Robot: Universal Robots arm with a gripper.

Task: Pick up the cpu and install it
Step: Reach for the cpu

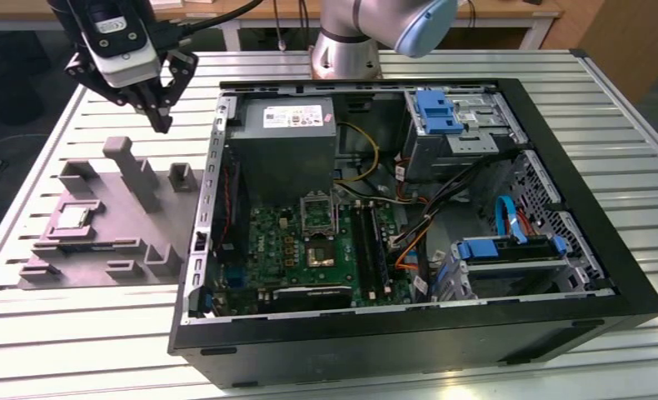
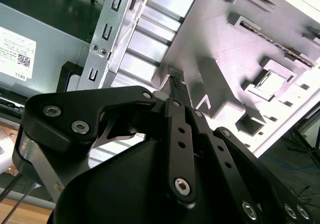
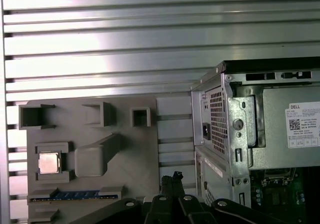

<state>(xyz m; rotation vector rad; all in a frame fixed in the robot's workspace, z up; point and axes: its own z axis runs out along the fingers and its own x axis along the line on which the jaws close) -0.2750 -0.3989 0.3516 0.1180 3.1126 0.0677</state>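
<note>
Hand [image 3: 172, 178] sits closest to the lens in both wrist views: fingers pressed together, nothing btwn them, raised off the slatted worktop [image 1: 62, 333] near the PC case [image 1: 418, 342] corner. In the exterior view a tall upright block [image 1: 135, 171] on the grey fixture plate [image 1: 107, 242] stands btwn hand and cpu [image 1: 73, 218]. The cpu lies flat in a plate recess, approx 7 o'clock of the hand. The open case w/ mainboard [image 1: 285, 250] is at 4 o'clock.
</note>
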